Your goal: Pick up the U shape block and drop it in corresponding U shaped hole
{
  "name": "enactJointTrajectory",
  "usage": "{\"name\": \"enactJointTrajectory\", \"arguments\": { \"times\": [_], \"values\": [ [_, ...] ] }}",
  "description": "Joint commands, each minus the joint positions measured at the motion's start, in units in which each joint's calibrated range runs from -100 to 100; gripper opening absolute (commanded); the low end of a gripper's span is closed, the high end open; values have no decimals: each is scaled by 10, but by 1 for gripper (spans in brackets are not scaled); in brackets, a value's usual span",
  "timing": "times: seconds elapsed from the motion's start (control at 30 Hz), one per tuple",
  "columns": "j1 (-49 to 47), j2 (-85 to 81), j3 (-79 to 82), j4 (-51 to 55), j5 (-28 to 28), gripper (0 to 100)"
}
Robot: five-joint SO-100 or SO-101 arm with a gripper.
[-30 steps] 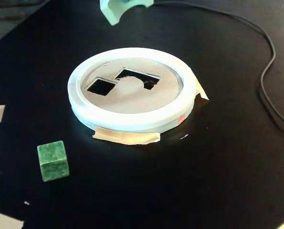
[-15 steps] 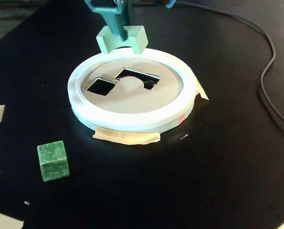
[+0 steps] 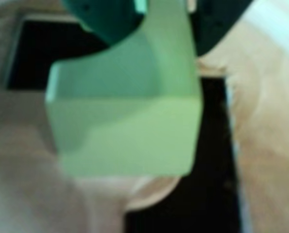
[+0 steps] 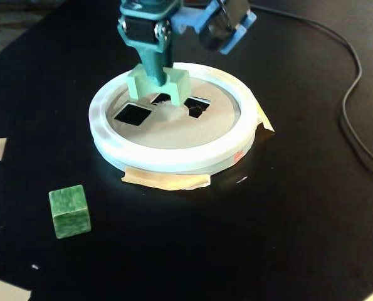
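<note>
My gripper (image 4: pixel 157 76) is shut on the U shape block (image 4: pixel 173 88), a pale mint block with its notch facing the front and a teal finger sitting in that notch. The block hangs low over the tan disc (image 4: pixel 173 132), right above the left part of the U shaped hole (image 4: pixel 197 106), which it partly hides. In the wrist view the block (image 3: pixel 129 126) fills the centre below the gripper (image 3: pixel 163 22). The dark U shaped hole (image 3: pixel 217 165) and its rounded tab (image 3: pixel 151 194) show below and right of it.
A white ring (image 4: pixel 173 158) surrounds the disc, taped to the black table. The plain square hole (image 4: pixel 131 113) lies left of the block. A darker green cube (image 4: pixel 69 211) stands at the front left. A black cable (image 4: pixel 352 94) runs along the right.
The gripper has come down with the block to just above the U shaped hole. The arm's body now shows at the top.
</note>
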State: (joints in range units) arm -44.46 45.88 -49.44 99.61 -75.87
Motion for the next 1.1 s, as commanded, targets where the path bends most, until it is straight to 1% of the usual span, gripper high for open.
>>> {"name": "enactJointTrajectory", "arguments": {
  "times": [0.0, 0.2, 0.3, 0.93, 1.0, 1.07],
  "values": [
    [18, 18, -48, -15, 1, 1],
    [10, 23, -48, -98, 4, 1],
    [8, 24, -47, -121, 4, 1],
    [10, 31, -49, -128, 5, 1],
    [13, 26, -49, -128, 14, 4],
    [18, 24, -49, -128, 42, 17]
  ]
}}
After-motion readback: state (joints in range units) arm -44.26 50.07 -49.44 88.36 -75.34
